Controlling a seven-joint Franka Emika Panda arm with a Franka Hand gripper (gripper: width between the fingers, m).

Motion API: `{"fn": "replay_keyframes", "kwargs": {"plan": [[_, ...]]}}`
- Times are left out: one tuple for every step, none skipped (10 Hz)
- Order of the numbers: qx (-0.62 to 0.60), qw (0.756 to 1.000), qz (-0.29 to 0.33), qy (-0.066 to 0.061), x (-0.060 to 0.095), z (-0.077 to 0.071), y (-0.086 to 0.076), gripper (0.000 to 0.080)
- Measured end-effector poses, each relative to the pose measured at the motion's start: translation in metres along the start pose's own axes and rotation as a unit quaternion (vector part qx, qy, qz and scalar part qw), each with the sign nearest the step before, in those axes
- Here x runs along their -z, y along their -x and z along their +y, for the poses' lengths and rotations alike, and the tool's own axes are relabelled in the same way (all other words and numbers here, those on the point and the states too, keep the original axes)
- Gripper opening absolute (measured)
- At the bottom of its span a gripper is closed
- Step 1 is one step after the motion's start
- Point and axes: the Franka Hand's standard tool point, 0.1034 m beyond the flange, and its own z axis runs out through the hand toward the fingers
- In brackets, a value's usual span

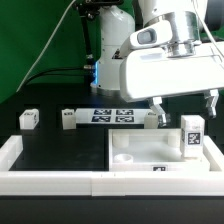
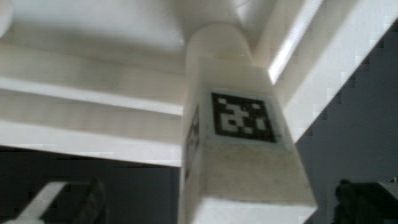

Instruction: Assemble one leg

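White plastic with a black-and-white square tag on its face, the leg (image 1: 190, 137) stands upright on the corner of the panel (image 1: 140, 150) at the exterior view's right. In the wrist view it fills the middle of the picture as a tall post (image 2: 231, 150), tag facing the camera.

The gripper (image 1: 183, 108) hangs just above it. Its jaws are spread wide, one finger (image 1: 157, 110) on either side of the leg's top, and it holds nothing. The fingers do not touch the leg.

My reading is that the leg has been brought to its corner and stood in place. The pictures do not show whether it is turned home into its socket or only resting there. If it is only resting, what remains is to close on it and twist it down until it seats.

Counted:
- **Panel:** one, lying flat on the black table (image 1: 60, 150), with one open round recess (image 1: 125, 157) showing at another corner.
- **Legs:** one standing on the panel. Two loose legs (image 1: 28, 118) (image 1: 68, 120) lie along the back of the table. A third small white piece (image 1: 160, 120) just behind the gripper's finger looks like another leg but is partly hidden.
- **Marker board:** one (image 1: 112, 115), flat between the loose legs.

A raised white border (image 1: 50, 182) runs along the table's near edge.
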Motion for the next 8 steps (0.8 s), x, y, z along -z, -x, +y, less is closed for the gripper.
{"fn": "replay_keyframes", "kwargs": {"plan": [[0.0, 1.0, 0.002, 0.001, 0.0, 0.001, -0.001, 0.0649], [-0.004, 1.0, -0.005, -0.002, -0.001, -0.001, 0.001, 0.0649], [-0.028, 0.997, -0.068, -0.027, -0.003, -0.011, 0.007, 0.0649], [-0.04, 0.994, -0.095, -0.035, -0.002, -0.013, 0.001, 0.0649], [-0.063, 0.985, -0.155, -0.046, -0.002, -0.018, 0.008, 0.0649], [-0.077, 0.976, -0.2, -0.044, -0.001, -0.018, 0.008, 0.0649], [-0.079, 0.976, -0.199, -0.041, -0.004, -0.013, 0.004, 0.0649], [-0.078, 0.976, -0.198, -0.041, -0.005, -0.014, 0.006, 0.0649]]}}
